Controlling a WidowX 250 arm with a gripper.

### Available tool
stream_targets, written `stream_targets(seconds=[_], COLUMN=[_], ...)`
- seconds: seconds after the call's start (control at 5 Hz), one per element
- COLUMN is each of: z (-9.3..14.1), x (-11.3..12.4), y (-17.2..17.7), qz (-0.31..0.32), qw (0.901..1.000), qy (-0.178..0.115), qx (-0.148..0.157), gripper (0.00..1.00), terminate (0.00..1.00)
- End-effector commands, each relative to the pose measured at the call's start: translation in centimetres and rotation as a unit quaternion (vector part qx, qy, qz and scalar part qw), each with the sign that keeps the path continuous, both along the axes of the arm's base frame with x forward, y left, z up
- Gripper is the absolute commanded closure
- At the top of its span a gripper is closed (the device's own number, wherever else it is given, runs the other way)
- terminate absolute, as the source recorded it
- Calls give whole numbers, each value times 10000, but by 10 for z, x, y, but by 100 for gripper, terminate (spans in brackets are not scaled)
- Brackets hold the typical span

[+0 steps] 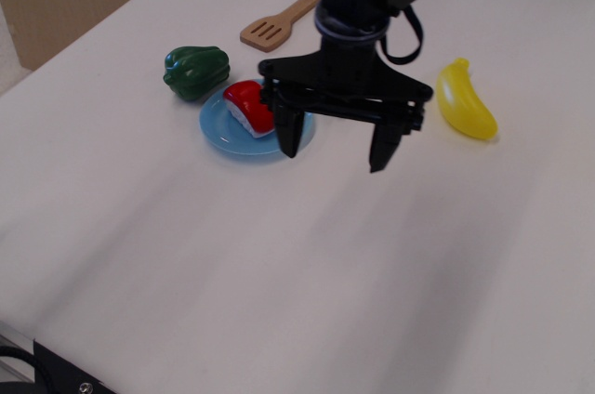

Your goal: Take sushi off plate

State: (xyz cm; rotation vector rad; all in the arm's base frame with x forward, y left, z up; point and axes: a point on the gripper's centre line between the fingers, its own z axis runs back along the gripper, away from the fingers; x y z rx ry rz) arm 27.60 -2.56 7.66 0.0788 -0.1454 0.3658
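Red and glossy on top, white underneath, the sushi [249,107] lay on the plate [232,129], toward the plate's back half, its long side running at a slant. I saw the plate as a small round light-blue dish with a raised rim, sitting flat on the white table [232,264]. My gripper [335,147] hung with its two black fingers spread wide and nothing between them. One finger [288,134] covered the plate's right edge from my camera and sat just beside the sushi's right end in the picture; the other finger pointed down over bare table further right. Whether the near finger touched the plate I could not tell.

A dark green pepper [196,72] stood just behind and left of the plate, close to its rim. A wooden spatula [279,23] lay further back, its handle partly hidden by my arm. A yellow banana [465,101] lay well apart on the right. The arm blocked my view of the table directly behind the plate's right side.
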Motion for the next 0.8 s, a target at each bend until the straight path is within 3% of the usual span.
stream_targets(seconds=[0.0, 0.4, 0.6], z=[14, 7, 0], x=[23, 41, 44], y=[47, 91, 103], qz=[1610, 2551, 2804], qw=[9844, 9615, 9543], qy=[-703, -1007, -1017], qx=[-47, -137, -153], gripper=[0, 0, 0], terminate=[0, 0, 0])
